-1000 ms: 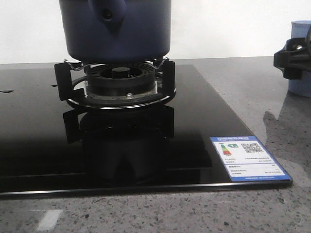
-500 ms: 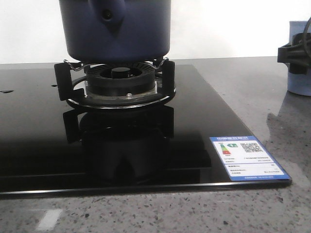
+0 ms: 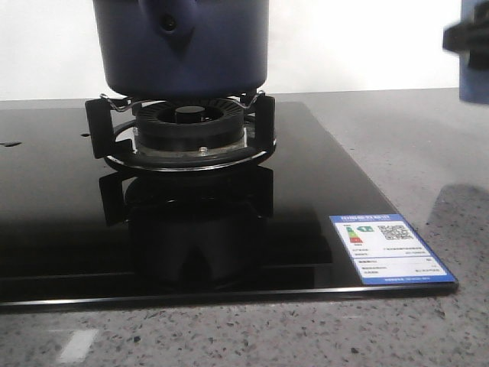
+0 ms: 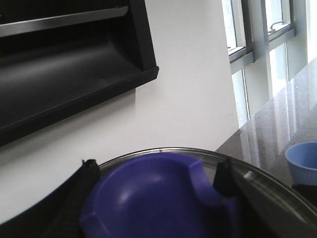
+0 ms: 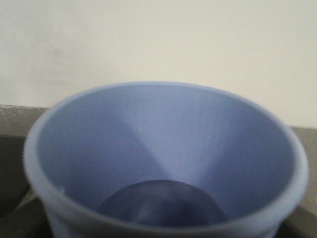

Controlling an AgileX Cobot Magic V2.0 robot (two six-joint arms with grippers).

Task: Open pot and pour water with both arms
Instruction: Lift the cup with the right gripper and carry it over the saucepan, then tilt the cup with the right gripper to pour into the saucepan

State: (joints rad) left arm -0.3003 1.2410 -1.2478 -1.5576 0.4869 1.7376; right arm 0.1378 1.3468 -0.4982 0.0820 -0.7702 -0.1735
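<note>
Raised cup [image 3: 475, 69] in right tool [image 3: 464, 34], pot [image 3: 183, 46] far left

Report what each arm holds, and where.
Left gripper straddles the rounded blue knob of the glass lid; contact unclear. Right gripper holds the pale blue round cup aloft by its side.

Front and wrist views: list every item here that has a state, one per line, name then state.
pot: upright on the burner support, glass lid on.
lid: closed on the pot, left gripper astride its blue knob.
burner: no flame visible.
cup: upright, raised off the counter at the right edge, right gripper's fingers visible at its side.
stove top: bare, glossy, label at its near right corner.
</note>
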